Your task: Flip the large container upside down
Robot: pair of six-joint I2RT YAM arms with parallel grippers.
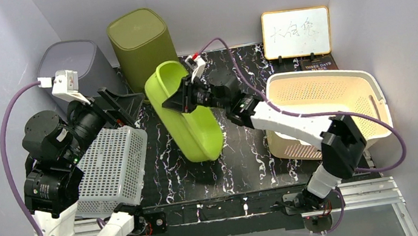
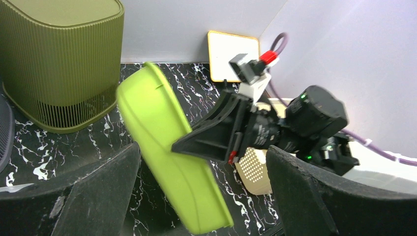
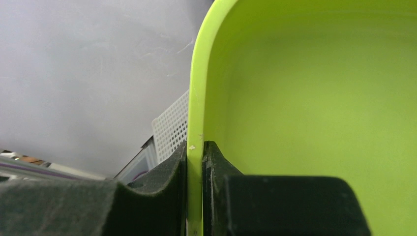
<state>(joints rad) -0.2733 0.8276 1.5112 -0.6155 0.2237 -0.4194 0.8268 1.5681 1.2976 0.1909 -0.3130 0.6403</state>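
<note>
Our right gripper (image 1: 187,94) is clamped on the rim of the lime container (image 1: 193,129). The right wrist view shows 1 finger pressed to the outside of the thin wall and 1 to the inside. Our left gripper (image 1: 118,105) is spread wide and holds nothing, hanging just to the left of the tub.

The container stands near the middle of the table (image 1: 244,168), tipped up on 1 long side, with its lower edge apparently resting on the black surface. We judge it about halfway through the turn.

The risks from here:
- The pinch is on a narrow, smooth lip, so the tub's weight could twist it out of the fingers as we rotate.
- The lower edge could skid on the tabletop rather than pivot, and the tub would drop back open side up.
- Going over to the left, it could strike the white mesh basket (image 1: 109,168), the olive bin (image 1: 141,41) or our own left gripper.

The opening faces right, towards the cream basket (image 1: 322,71), and the base faces left. The long axis runs from the far left down to the near right in the top view.
</note>
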